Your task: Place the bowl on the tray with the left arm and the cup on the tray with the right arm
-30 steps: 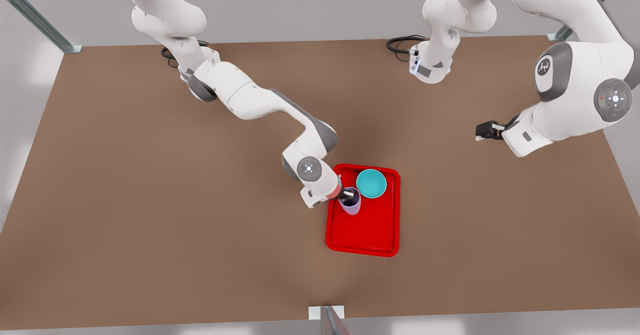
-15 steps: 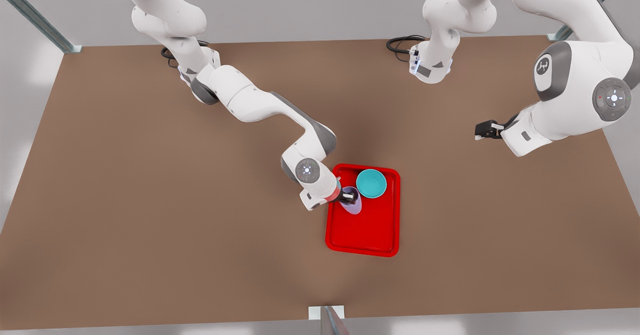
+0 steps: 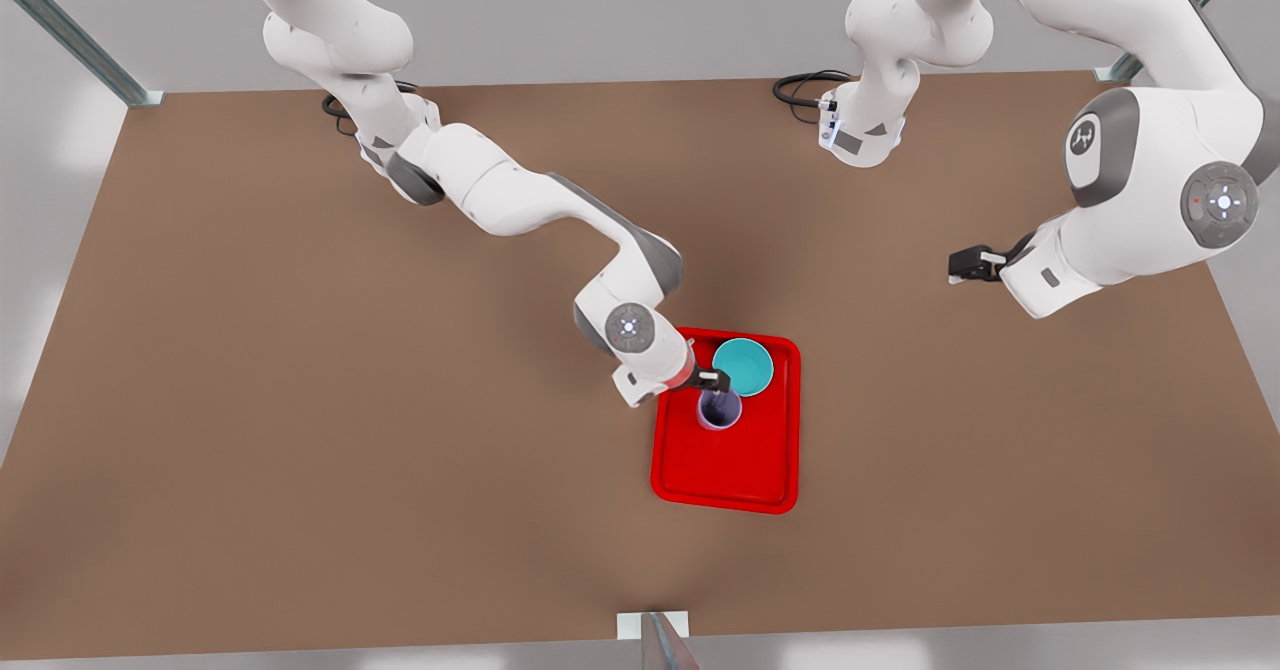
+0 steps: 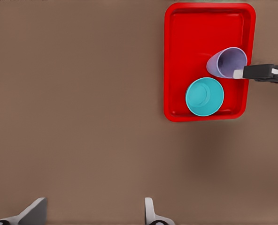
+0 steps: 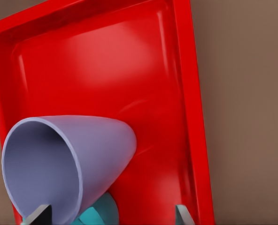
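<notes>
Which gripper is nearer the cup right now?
Right. The right gripper sits at the cup's rim over the tray, fingers open. The left gripper waits far off above the table, open.

From my station the scene was evenly and softly lit from overhead, so the brown table (image 3: 300, 430) showed only a faint, diffuse darkening just beyond and beside the red tray (image 3: 730, 470), with no hard-edged shadow anywhere. The tray was the one thing that caught the light: in the right wrist view I saw pale, smeared highlights across its floor and along its raised rim, while the lavender cup (image 5: 68, 164) on it shaded smoothly from a bright lip to a dimmer inside. Everything looked slightly soft, yet I noticed no bending of straight lines toward the edges.
</notes>
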Controlling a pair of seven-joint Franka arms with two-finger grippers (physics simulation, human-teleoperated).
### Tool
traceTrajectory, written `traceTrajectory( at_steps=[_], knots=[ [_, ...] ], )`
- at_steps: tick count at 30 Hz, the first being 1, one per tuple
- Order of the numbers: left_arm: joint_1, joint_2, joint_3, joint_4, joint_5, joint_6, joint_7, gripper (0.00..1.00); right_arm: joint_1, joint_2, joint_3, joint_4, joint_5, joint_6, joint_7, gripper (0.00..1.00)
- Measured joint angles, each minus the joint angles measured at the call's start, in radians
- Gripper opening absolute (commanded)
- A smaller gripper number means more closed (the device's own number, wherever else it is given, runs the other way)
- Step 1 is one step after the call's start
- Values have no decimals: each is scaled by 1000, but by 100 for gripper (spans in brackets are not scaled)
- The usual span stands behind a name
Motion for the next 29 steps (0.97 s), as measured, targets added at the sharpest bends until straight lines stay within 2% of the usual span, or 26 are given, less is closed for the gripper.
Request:
traceTrajectory(
  at_steps=[10, 12, 14, 16, 19, 20, 23, 24, 27, 29],
  knots=[
    [-5, 4, -1, 28, 0, -9, -44, 100, -8, -8, -10, -2, -17, -5, -8, 100],
    [-5, 4, -2, 28, 0, -9, -44, 100, -16, -49, -7, -7, -12, -39, -5, 100],
    [-5, 4, -1, 28, 0, -9, -44, 100, -51, -131, -3, -8, -4, -115, -5, 100],
    [-5, 4, -2, 28, 0, -9, -44, 100, -102, -266, -25, -98, -12, -162, -22, 100],
    [-4, 5, 0, 28, 0, 3, -44, 100, -411, -806, -45, -765, -119, -137, -397, 100],
    [-5, -4, 3, 28, 0, -8, -51, 100, -467, -922, -91, -809, -119, -274, -508, 100],
    [14, -33, -15, 20, 16, -70, -54, 100, -571, -1062, -253, -793, -11, -589, -721, 100],
    [114, -47, -134, 9, 35, -68, -57, 100, -599, -1094, -304, -796, 21, -637, -752, 100],
    [121, -56, -154, -25, 80, -45, -65, 100, -674, -1092, -230, -801, 16, -641, -759, 100],
    [118, -56, -153, -30, 93, -36, -66, 100, -667, -978, -231, -624, 16, -727, -762, 100]
  ],
)
